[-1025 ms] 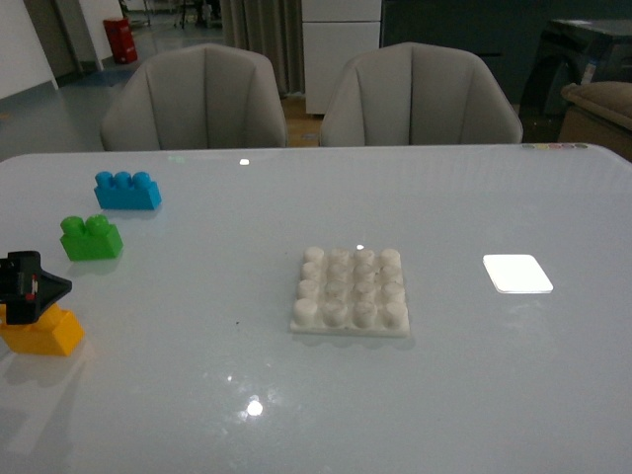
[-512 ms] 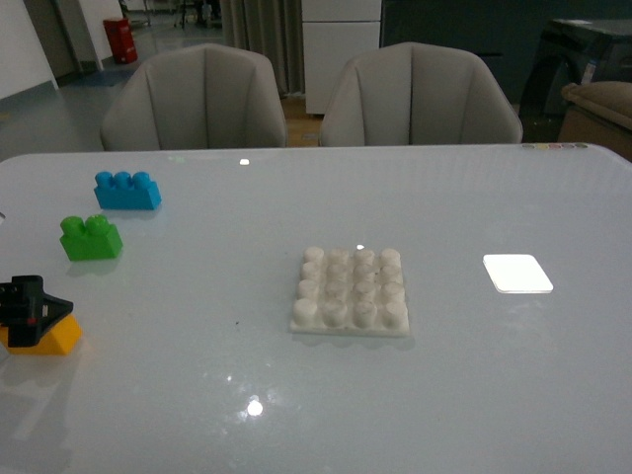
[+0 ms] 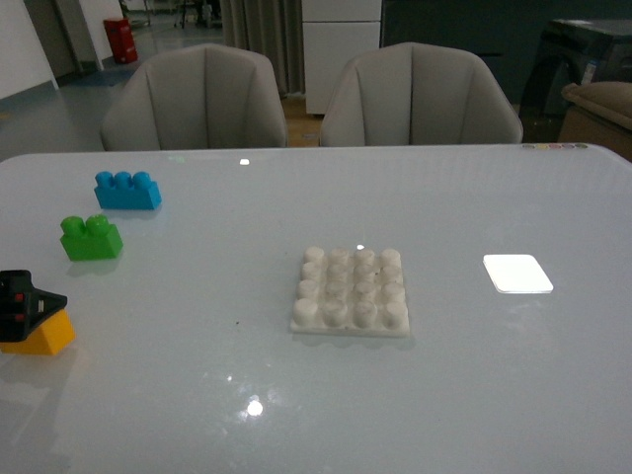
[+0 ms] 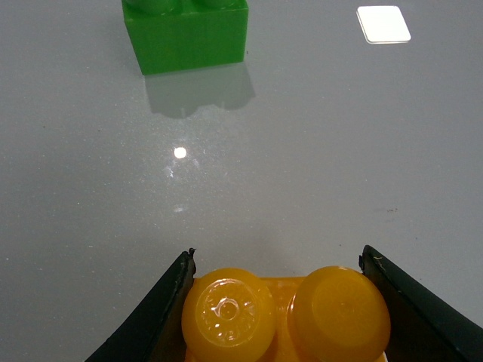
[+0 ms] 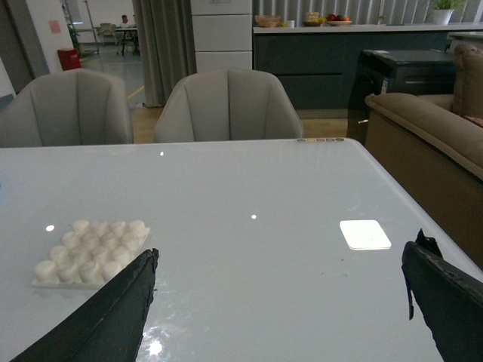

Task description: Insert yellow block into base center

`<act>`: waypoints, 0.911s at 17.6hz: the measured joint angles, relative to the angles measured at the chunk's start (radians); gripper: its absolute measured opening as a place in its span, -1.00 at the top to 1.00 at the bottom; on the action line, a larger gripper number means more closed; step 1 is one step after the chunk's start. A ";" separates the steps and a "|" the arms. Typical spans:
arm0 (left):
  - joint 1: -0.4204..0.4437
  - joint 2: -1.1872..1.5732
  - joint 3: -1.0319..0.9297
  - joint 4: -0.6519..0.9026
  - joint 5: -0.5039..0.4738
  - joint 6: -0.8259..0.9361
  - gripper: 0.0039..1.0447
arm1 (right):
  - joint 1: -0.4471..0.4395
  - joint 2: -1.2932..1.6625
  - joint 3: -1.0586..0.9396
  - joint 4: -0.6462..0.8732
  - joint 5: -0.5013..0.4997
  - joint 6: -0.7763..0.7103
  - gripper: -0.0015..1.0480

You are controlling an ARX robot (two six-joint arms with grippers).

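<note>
Glossy grey table [image 3: 197, 395] fills the front view, with two beige chairs [image 3: 193, 97] pushed up at its far edge.

At the near left edge, the left gripper [image 3: 25, 304] sits low over the yellow block [image 3: 51, 338]. In the left wrist view its two dark fingers [image 4: 162, 309] flank the block [image 4: 287, 317] and press against its opposite sides, so the gripper [image 4: 278, 253] is clamped on it. The block's two round studs face up between them. The block rests at table level.

The right gripper [image 5: 283, 249] shows only in its own wrist view. Its fingers are spread wide apart with nothing between them, above the table.

Just beyond the yellow block stands the green two-stud brick [image 3: 91, 238], also seen in the left wrist view [image 4: 189, 34]. The blue three-stud brick [image 3: 126, 190] lies further back again.

The base [image 3: 351, 291], a white square plate with a four-by-four grid of studs, lies flat near the table's middle, well apart from the yellow block, and all its studs are bare [image 5: 90, 253]. To its right, apart from it, lies a flat smooth white patch [image 3: 516, 274].
</note>
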 joint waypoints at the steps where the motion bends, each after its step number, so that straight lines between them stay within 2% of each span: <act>1: -0.005 -0.007 -0.009 0.000 0.000 -0.004 -0.14 | 0.000 0.000 0.000 0.000 0.000 0.000 -0.87; 11: -0.093 -0.214 -0.125 0.069 -0.079 -0.060 -0.14 | 0.000 0.000 0.000 0.000 0.000 0.000 -0.87; 16: -0.309 -0.461 -0.317 0.165 -0.222 -0.191 -0.13 | 0.000 0.000 0.000 0.000 0.000 0.000 -0.87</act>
